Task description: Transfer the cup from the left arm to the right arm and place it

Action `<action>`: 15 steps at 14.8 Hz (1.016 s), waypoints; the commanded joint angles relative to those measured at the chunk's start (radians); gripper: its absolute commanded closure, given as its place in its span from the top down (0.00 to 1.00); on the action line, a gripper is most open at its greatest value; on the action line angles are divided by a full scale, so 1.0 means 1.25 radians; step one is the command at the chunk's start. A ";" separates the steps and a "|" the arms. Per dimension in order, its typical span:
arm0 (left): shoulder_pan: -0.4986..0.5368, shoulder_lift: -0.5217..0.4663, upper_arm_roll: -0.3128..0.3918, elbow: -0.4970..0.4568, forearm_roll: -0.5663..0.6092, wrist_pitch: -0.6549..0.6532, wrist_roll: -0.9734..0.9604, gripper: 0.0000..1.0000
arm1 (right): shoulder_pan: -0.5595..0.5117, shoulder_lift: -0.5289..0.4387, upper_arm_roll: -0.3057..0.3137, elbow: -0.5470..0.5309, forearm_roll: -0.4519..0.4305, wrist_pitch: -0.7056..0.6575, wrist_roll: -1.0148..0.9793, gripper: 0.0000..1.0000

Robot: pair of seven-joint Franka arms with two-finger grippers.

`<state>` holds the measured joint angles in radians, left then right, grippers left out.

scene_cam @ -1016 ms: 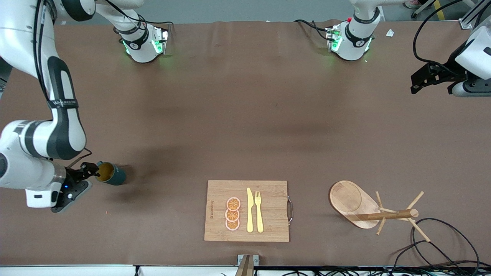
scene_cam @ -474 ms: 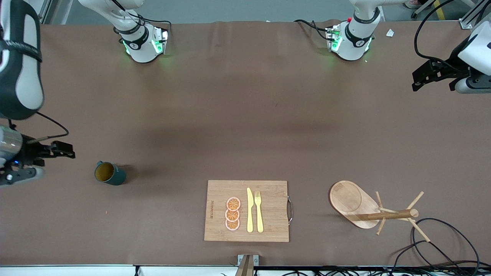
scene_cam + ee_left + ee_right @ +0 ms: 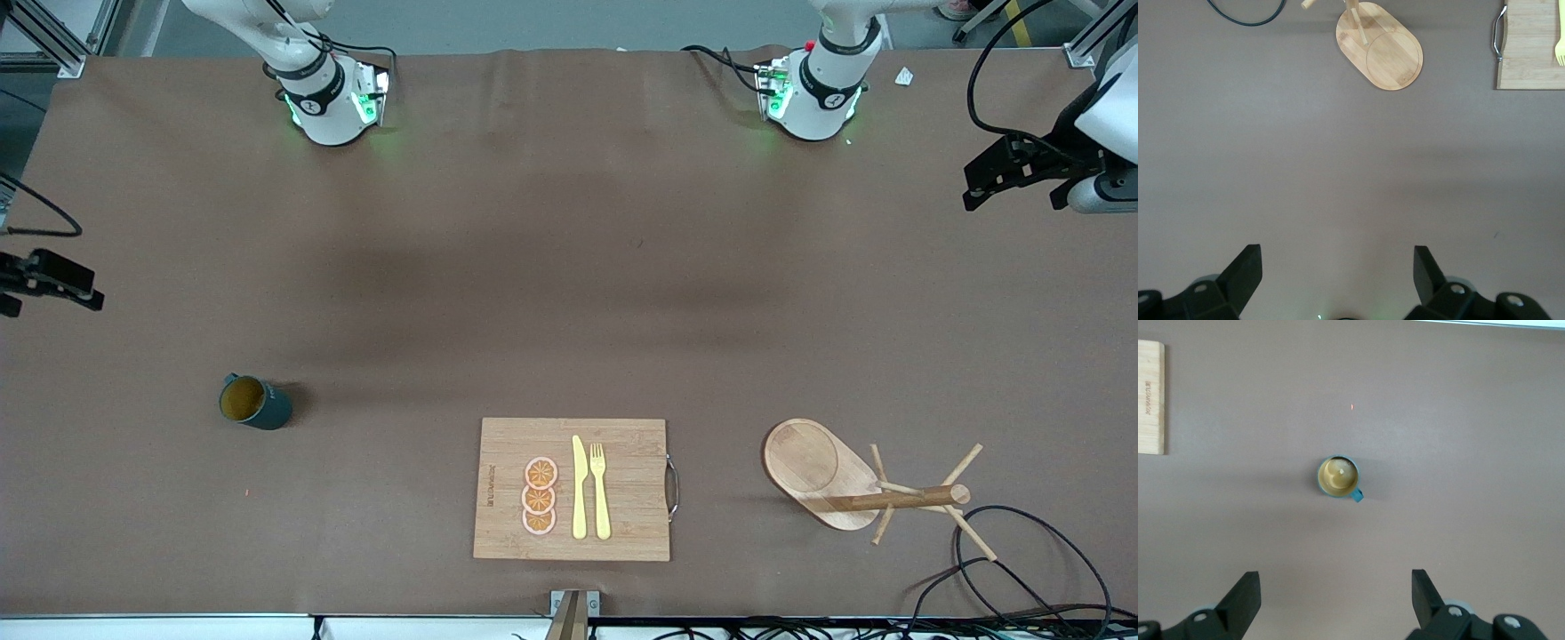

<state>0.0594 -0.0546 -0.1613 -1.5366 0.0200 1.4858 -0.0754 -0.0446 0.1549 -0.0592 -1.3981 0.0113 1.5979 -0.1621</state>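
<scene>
The cup [image 3: 255, 403], dark teal with a mustard-yellow inside, stands upright on the brown table toward the right arm's end. In the right wrist view the cup [image 3: 1338, 477] shows from straight above, its small handle out to one side. My right gripper [image 3: 62, 283] is open and empty, up in the air over the table's edge at the right arm's end, well apart from the cup; it also shows in its own wrist view [image 3: 1335, 600]. My left gripper [image 3: 978, 182] is open and empty, raised over the left arm's end of the table, and shows in its own wrist view [image 3: 1338, 280].
A bamboo cutting board [image 3: 507, 444] with orange slices [image 3: 540, 496], a yellow knife [image 3: 579, 489] and fork [image 3: 601, 489] lies near the front edge. A wooden mug tree [image 3: 907, 498] stands upright on its oval base [image 3: 805, 462]. Black cables [image 3: 1022, 551] trail at the front corner.
My right gripper let go of the cup's rim and drew up and away toward the table's end. The cup stayed put. My left gripper drifted slightly outward.
</scene>
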 commanded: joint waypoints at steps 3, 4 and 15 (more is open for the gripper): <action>-0.001 0.008 -0.008 0.013 -0.006 -0.015 0.010 1.00 | -0.026 -0.131 0.009 -0.140 0.009 0.018 0.022 1.00; -0.001 0.008 -0.008 0.014 -0.005 -0.015 0.010 1.00 | -0.026 -0.150 0.009 -0.141 0.009 0.008 0.022 1.00; 0.003 0.008 -0.008 0.013 0.002 -0.036 0.006 1.00 | -0.037 -0.158 0.011 -0.141 -0.003 -0.002 0.056 1.00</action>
<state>0.0561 -0.0478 -0.1680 -1.5358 0.0201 1.4640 -0.0751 -0.0640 -0.0290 -0.0595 -1.5498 0.0104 1.5806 -0.1101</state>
